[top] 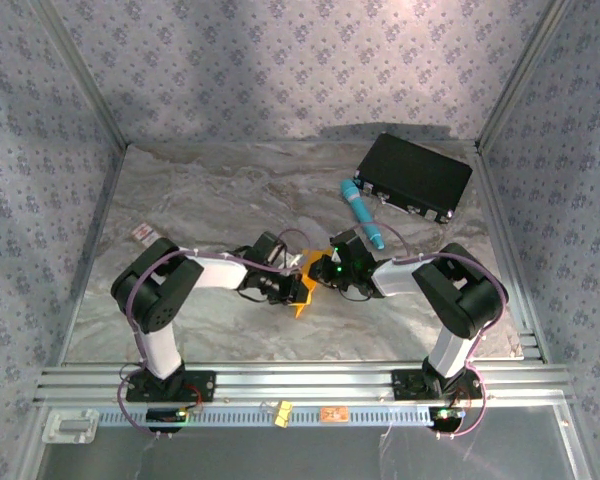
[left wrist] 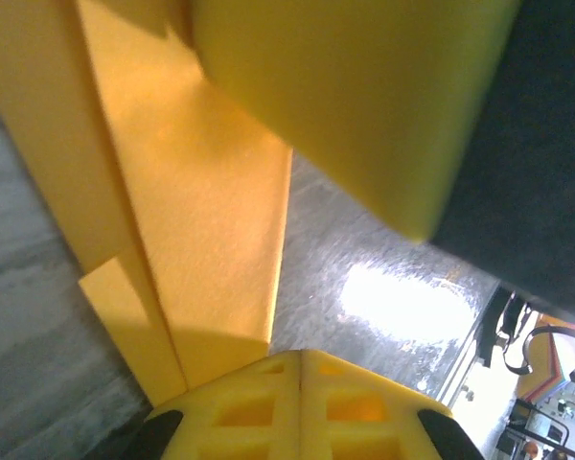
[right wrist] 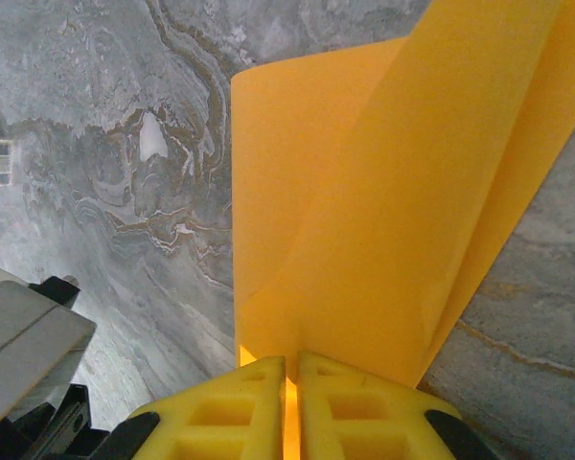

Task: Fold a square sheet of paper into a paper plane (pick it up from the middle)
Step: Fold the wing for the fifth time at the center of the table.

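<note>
**Folded paper pinched between two arms, mid-table**

Just below centre of the top view: orange-yellow paper (top: 301, 303), partly folded, one pointed tip angling down toward the lower edge. In the left wrist view, across the left and middle as long overlapping layers (left wrist: 201, 220) with straight creases, running from the top edge down to the fingertips. In the right wrist view, rising from the bottom centre to the upper right as broad curved folds (right wrist: 383, 211), off the marbled surface.

Right of the paper in the top view: right gripper (top: 326, 268), a green light on its wrist. Closed on the paper in its own view (right wrist: 287, 369), with a thin orange strip caught in the seam between the yellow pads.

Left of the paper: left gripper (top: 296, 287), facing the right one, close to it. Fully closed in its own view (left wrist: 300, 359), pads meeting with no gap; paper ending right at the tip of one pad, beside the seam. Cannot tell whether pinched or only touched.

Further out on the grey marbled table (top: 210, 190): teal pen (top: 363, 213) just above and right of the right gripper, lying at a slant. Beyond it, upper right, black box (top: 415, 175). Far left, near the wall, small white-and-red card (top: 140, 233), well apart from the rest.
</note>
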Tool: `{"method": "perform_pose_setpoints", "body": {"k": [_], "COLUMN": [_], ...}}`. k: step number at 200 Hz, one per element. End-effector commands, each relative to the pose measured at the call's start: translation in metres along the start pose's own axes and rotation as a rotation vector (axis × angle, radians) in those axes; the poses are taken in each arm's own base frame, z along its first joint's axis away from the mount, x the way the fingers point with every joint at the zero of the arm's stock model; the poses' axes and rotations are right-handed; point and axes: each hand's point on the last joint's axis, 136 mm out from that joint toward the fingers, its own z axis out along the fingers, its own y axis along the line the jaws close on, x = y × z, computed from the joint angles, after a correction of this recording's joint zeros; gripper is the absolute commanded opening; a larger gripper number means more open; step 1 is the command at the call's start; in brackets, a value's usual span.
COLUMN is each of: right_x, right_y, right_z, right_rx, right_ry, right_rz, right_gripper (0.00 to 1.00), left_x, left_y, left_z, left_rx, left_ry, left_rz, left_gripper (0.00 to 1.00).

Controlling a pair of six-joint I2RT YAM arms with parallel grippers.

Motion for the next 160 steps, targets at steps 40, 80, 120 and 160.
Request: {"method": "perform_pose_setpoints", "body": {"k": [40, 80, 120, 160], "right_x": [0.031, 0.03, 0.031, 0.031], "right_y": [-0.049, -0.048, -0.048, -0.049], "right_z": [0.012, 0.012, 0.012, 0.012], "right_rx": [0.162, 0.161, 0.162, 0.165], "right_ry": [0.073, 0.074, 0.073, 0.074], "right_rz": [0.042, 0.04, 0.041, 0.041], "right_gripper": [0.13, 0.13, 0.13, 0.13], "left_x": [0.035, 0.046, 0.06, 0.067], "left_y": [0.021, 0.026, 0.035, 0.035], "left_z": [-0.007, -0.011, -0.019, -0.021], "left_rx": [-0.103, -0.149, -0.204, -0.212], "left_ry": [0.074, 0.102, 0.123, 0.139], "left_rz": [-0.01, -0.001, 0.008, 0.021], "left_gripper": [0.04, 0.04, 0.04, 0.04]}}
